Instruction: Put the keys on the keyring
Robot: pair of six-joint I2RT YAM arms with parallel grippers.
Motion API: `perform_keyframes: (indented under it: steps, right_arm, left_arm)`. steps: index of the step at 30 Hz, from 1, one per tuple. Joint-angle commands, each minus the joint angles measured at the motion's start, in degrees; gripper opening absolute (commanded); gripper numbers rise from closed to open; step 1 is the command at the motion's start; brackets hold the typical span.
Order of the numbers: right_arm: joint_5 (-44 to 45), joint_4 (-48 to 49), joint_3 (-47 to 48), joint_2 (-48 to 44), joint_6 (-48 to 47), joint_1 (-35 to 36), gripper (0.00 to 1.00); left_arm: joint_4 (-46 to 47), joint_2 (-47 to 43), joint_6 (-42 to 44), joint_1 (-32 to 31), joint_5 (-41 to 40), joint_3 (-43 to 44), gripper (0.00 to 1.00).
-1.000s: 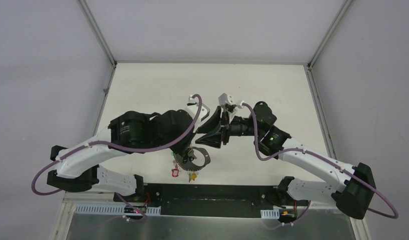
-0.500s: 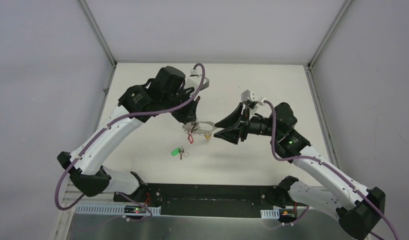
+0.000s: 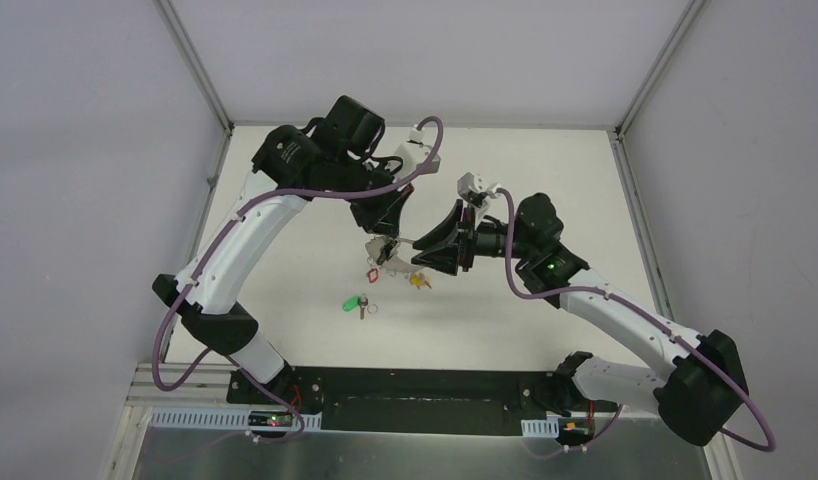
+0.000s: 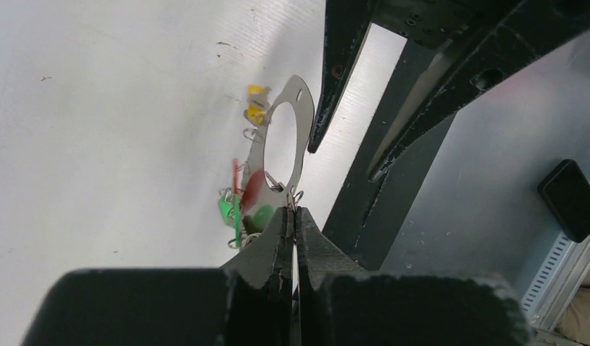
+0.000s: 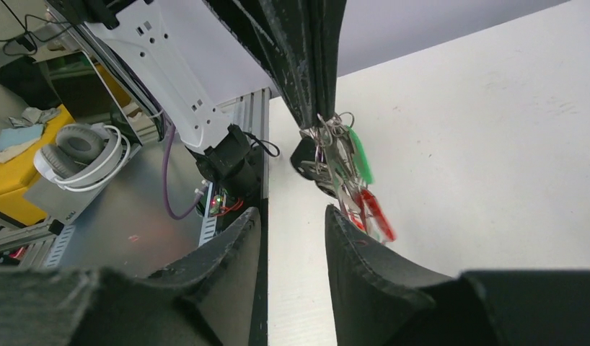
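Observation:
My left gripper (image 3: 385,245) is shut on the rim of the keyring (image 4: 301,137), a flat grey metal ring held above the table. Red (image 3: 372,270), yellow (image 3: 420,282) and green (image 5: 358,155) capped keys dangle from it, along with a dark cap (image 5: 304,157). A green-capped key (image 3: 353,302) lies loose on the table with a small wire ring (image 3: 371,310) beside it. My right gripper (image 3: 417,258) is open and holds nothing. Its fingers (image 4: 328,79) are both to one side of the keyring, and one fingertip (image 5: 335,216) is right beside the hanging keys.
The white table (image 3: 311,244) is walled by grey panels with metal corner posts (image 3: 195,65). The black base rail (image 3: 425,385) runs along the near edge. Headphones (image 5: 83,148) lie beyond the table in the right wrist view.
My left arm has moved the keyring back above the table, leaving the green-capped key lying there. The right gripper swung right, then back left to meet the ring.

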Motion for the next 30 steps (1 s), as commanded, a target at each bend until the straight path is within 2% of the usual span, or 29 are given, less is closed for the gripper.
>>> perform_keyframes:
  steps: [1, 5, 10, 14, 22, 24, 27, 30]
  right_arm:
    - [-1.2, 12.8, 2.7, 1.7, 3.8, -0.2, 0.38]
    - [-2.3, 17.5, 3.6, 3.9, 6.0, 0.0, 0.36]
    - [1.3, 14.1, 4.3, 1.4, 2.2, 0.0, 0.46]
    - [0.8, 13.4, 5.5, 0.8, 2.5, 0.0, 0.47]
    - [5.9, 11.5, 3.5, -2.3, 2.2, 0.1, 0.47]
    - [5.7, 11.6, 3.1, -1.6, 2.6, 0.1, 0.46]
    - [3.8, 13.8, 3.2, 0.3, 3.8, 0.2, 0.37]
    - [2.5, 14.6, 4.0, 2.1, 3.8, 0.6, 0.34]
  left_arm:
    - [-0.3, -1.0, 3.0, -0.1, 3.9, 2.9, 0.0]
    - [0.6, -1.6, 3.1, -0.1, 4.4, 1.8, 0.0]
    - [3.0, -3.9, 3.2, -0.1, 2.7, -0.5, 0.0]
    - [6.6, -6.6, 2.5, 0.0, 1.0, -3.8, 0.0]
    - [9.2, -9.0, 1.4, -0.1, 0.6, -6.6, 0.0]
    - [9.8, -9.3, 1.3, 0.0, 1.2, -6.9, 0.0]
    - [10.3, -9.8, 1.1, -0.1, 2.0, -7.5, 0.0]
    - [11.1, -10.5, 1.4, -0.1, 2.7, -8.4, 0.0]
